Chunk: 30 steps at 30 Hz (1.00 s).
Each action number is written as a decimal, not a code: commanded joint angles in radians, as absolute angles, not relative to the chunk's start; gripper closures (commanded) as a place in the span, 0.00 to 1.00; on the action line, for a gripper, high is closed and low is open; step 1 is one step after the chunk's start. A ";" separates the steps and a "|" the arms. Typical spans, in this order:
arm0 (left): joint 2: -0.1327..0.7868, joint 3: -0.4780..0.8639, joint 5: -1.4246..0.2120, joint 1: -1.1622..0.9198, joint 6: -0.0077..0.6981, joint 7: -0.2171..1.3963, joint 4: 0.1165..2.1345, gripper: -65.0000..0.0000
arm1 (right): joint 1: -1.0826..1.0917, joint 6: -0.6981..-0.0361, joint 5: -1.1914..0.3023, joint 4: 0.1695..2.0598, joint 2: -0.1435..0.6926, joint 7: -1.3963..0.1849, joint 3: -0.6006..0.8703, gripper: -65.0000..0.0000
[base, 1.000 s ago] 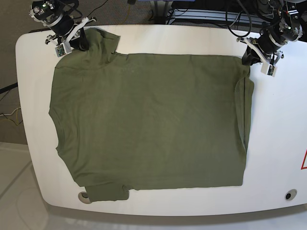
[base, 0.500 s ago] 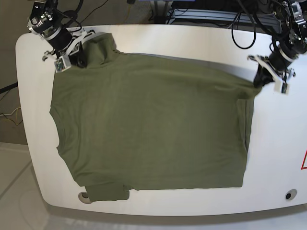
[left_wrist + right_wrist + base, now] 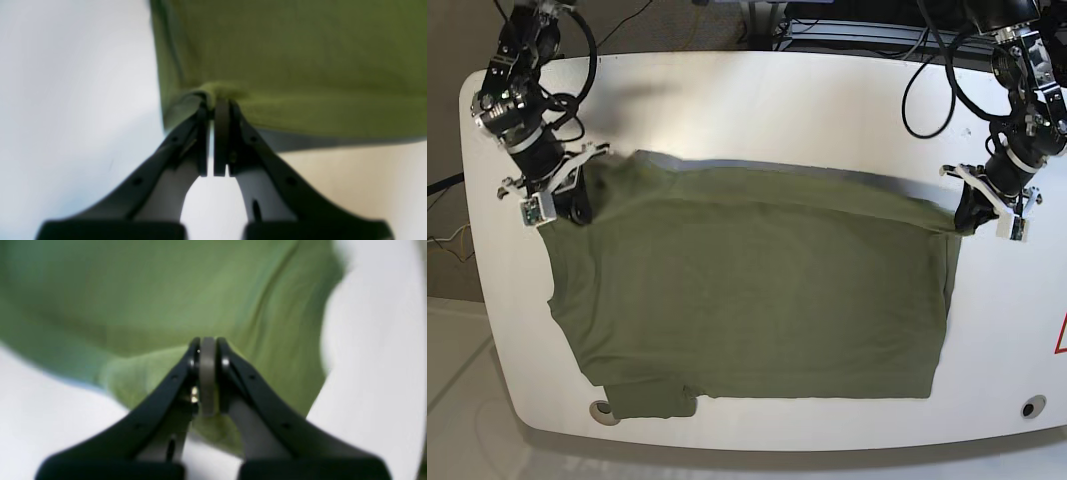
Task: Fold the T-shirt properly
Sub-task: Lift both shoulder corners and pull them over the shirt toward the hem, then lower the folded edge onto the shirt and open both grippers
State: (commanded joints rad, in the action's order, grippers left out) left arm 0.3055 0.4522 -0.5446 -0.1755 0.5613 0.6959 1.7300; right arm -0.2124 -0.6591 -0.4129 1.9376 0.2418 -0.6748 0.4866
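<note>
Pinching opposite top corners, left gripper (image 3: 972, 213) and right gripper (image 3: 570, 200) clench the soft, matte olive T-shirt (image 3: 747, 290), draped across a smooth white table (image 3: 757, 90)

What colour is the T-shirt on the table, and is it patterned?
Plain olive green, no pattern; the T-shirt shows best in the base view.

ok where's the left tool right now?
In the base view the left tool is at the table's right side, shut on the far right corner of the T-shirt, held just above the surface.
</note>
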 joint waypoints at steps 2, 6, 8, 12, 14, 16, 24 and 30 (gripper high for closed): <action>0.300 0.450 -0.547 -0.180 0.564 0.695 1.733 1.00 | -0.206 -0.657 -0.409 1.939 0.242 -0.676 0.488 1.00; 0.281 0.444 -0.531 -0.178 0.567 0.694 1.709 0.92 | -0.195 -0.659 -0.398 1.933 0.230 -0.660 0.470 1.00; 0.278 0.440 -0.522 -0.167 0.564 0.691 1.689 0.86 | -0.185 -0.660 -0.395 1.920 0.228 -0.657 0.464 1.00; 0.277 0.432 -0.493 -0.138 0.554 0.679 1.630 0.81 | -0.157 -0.662 -0.386 1.882 0.223 -0.649 0.451 1.00; 0.283 0.431 -0.460 -0.099 0.548 0.669 1.555 0.82 | -0.130 -0.662 -0.368 1.834 0.218 -0.641 0.431 1.00; 0.291 0.433 -0.433 -0.063 0.547 0.660 1.486 0.87 | -0.105 -0.663 -0.349 1.787 0.215 -0.633 0.413 1.00; 0.297 0.432 -0.424 -0.015 0.558 0.644 1.430 0.99 | -0.042 -0.668 -0.339 1.688 0.221 -0.628 0.402 1.00; 0.302 0.432 -0.436 0.042 0.557 0.646 1.391 1.00 | 0.029 -0.675 -0.303 1.560 0.235 -0.622 0.386 1.00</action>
